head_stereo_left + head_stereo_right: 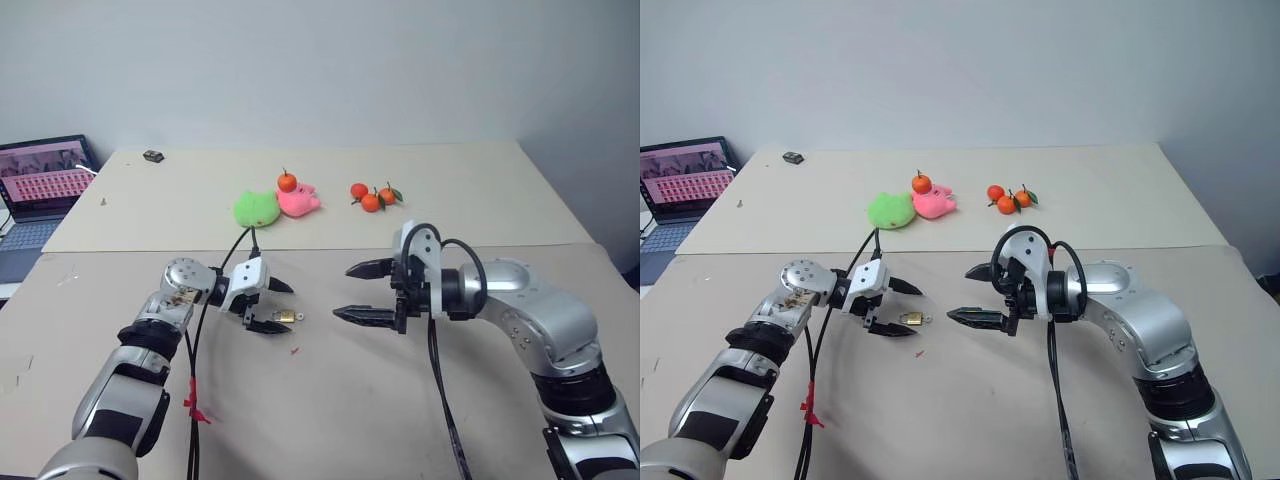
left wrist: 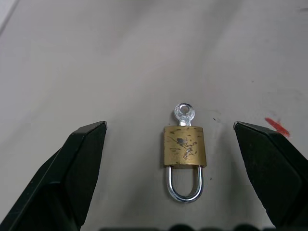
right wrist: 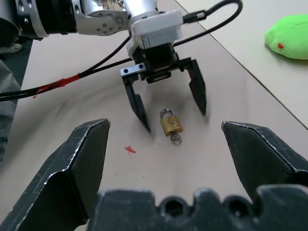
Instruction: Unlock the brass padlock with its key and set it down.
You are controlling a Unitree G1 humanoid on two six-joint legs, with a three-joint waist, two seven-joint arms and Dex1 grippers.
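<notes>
The brass padlock (image 2: 184, 147) lies flat on the beige table (image 1: 330, 400), its silver shackle closed and pointing back toward my left gripper. A small silver key (image 2: 185, 113) sticks out of its body at the other end. My left gripper (image 1: 289, 309) is open and low over the table, with the padlock (image 1: 286, 317) between its black fingertips (image 2: 86, 144) and untouched. My right gripper (image 1: 341, 291) is also open. It hovers a short way to the right, facing the left one, with nothing in it. The right wrist view shows the padlock (image 3: 171, 124) lying between the left gripper's fingers.
At the back of the table lie a green plush (image 1: 255, 208), a pink plush (image 1: 298, 202) with a tangerine (image 1: 287, 182) by it, and three tangerines (image 1: 372, 196). A small dark block (image 1: 153, 156) sits far left. A laptop (image 1: 40, 185) stands beyond the left edge. Black cables trail from both wrists.
</notes>
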